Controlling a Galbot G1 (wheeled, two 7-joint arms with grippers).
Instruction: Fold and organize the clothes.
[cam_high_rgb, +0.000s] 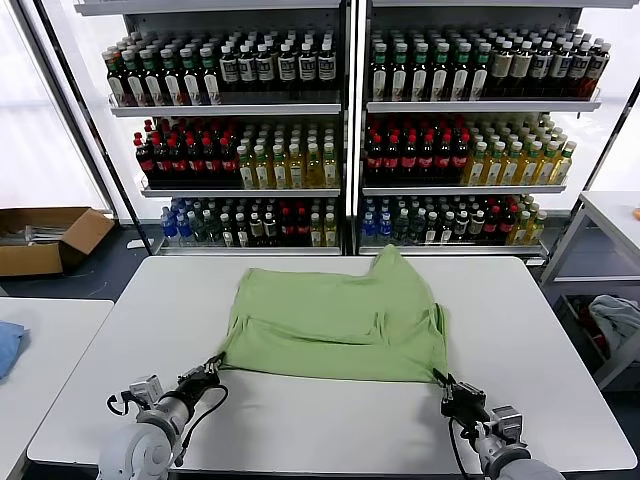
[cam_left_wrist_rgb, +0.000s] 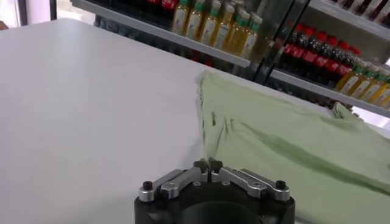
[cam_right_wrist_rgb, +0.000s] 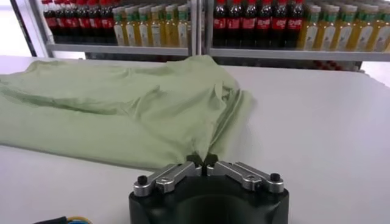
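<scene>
The light green shirt (cam_high_rgb: 335, 320) lies spread on the white table (cam_high_rgb: 530, 330), plain side up, with one sleeve pointing toward the far edge. My left gripper (cam_high_rgb: 213, 368) is at the shirt's near left corner, shut on the fabric edge; the left wrist view shows the gripper (cam_left_wrist_rgb: 208, 163) closed on the shirt (cam_left_wrist_rgb: 286, 146). My right gripper (cam_high_rgb: 440, 379) is at the near right corner, shut on that corner; the right wrist view shows the gripper (cam_right_wrist_rgb: 203, 159) pinching the shirt (cam_right_wrist_rgb: 122, 103). Both corners sit low on the table.
Shelves of bottles (cam_high_rgb: 345, 140) stand behind the table. A cardboard box (cam_high_rgb: 45, 238) is on the floor at far left. A small blue cloth (cam_high_rgb: 6, 345) lies on a side table at left. Another table stands at right, with a grey cloth (cam_high_rgb: 615, 320) in a dark crate below it.
</scene>
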